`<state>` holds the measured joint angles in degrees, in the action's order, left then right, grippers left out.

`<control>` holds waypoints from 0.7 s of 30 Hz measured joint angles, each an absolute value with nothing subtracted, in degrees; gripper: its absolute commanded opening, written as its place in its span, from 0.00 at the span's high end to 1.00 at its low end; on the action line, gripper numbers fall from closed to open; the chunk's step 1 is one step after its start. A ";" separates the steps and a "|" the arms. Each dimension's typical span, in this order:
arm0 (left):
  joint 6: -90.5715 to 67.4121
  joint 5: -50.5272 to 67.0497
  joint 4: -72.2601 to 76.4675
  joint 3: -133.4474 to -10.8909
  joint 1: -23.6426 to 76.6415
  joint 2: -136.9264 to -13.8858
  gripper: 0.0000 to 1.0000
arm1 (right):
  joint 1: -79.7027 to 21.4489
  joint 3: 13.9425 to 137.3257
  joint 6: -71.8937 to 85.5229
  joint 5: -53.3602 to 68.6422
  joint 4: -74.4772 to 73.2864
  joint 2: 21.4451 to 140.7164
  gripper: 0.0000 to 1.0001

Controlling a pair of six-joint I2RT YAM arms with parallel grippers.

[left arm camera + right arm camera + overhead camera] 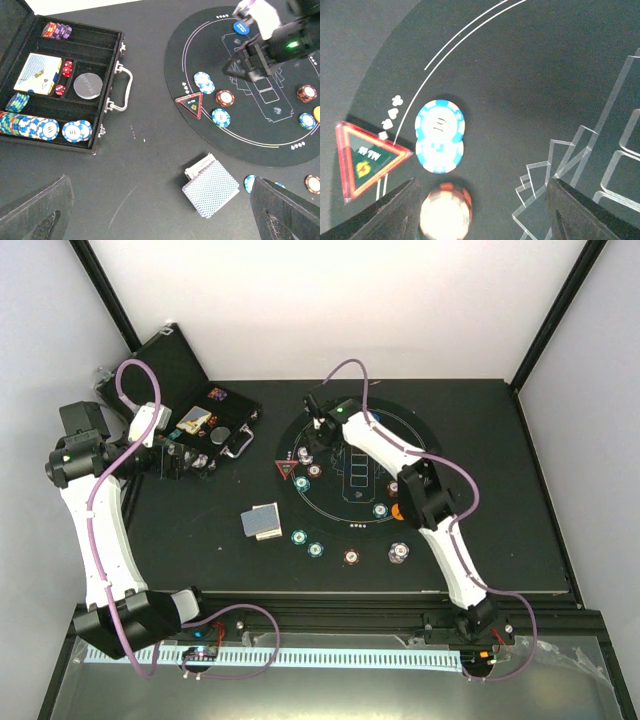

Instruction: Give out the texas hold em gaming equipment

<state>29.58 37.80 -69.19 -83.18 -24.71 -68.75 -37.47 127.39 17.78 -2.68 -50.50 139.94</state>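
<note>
The black desk (500,540) carries everything. The round printed mat (340,502) takes up its middle. The open foam-lined case (80,26) sits at the far-left corner with its handle turned toward the mat.

The left arm (95,530) bends along the left edge. Its pincer (160,179) is spread wide and pinches nothing, hanging over bare desk between the case and the mat.

The right arm (440,530) reaches from the near edge across the mat to the mat's far-left part. The right pincer (484,182) also stands spread, with a gap wider than any chip. A blurred brown-red chip (445,210) lies on the mat below it, close to one finger and not pinched.

The grey-blue-backed deck (262,522) lies on bare desk just off the mat's near-left rim, and something white shows at its far end. The case holds racked chips (30,127) along its near side, a boxed pack of cards (37,74), a silver round plate (88,85) and red dice (64,75).

The red triangle marker (365,160) straddles the mat's left rim. Just inside it two overlapping teal chips (439,135) touch each other, and a single teal chip (220,117) lies nearer the near edge.

Toward the mat's right side sit another brown-red chip (306,92), a teal one (307,121) and the orange disc (398,510). The blue disc (241,27) lies on the mat's far part.

Off the mat's near rim, four chips lie on bare desk toward the near edge: two teal chips (299,536), a brown-red one (351,557) and a white-grey chip (399,553).
</note>
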 measured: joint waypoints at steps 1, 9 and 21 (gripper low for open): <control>29.58 37.80 -69.23 -83.22 -24.71 -68.69 0.01 | -37.30 125.91 17.78 -2.90 -50.61 137.84 0.26; 29.58 38.39 -69.45 -83.55 -24.71 -68.58 0.01 | -37.58 96.07 21.06 -4.36 -46.78 111.31 0.17; 29.56 40.56 -69.43 -83.07 -24.71 -67.83 0.01 | -39.33 52.40 31.94 -6.81 -46.65 78.32 0.10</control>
<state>29.56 40.56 -69.43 -83.07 -24.71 -67.83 -39.33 52.40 31.94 -6.81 -46.65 78.32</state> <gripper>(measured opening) 0.988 0.893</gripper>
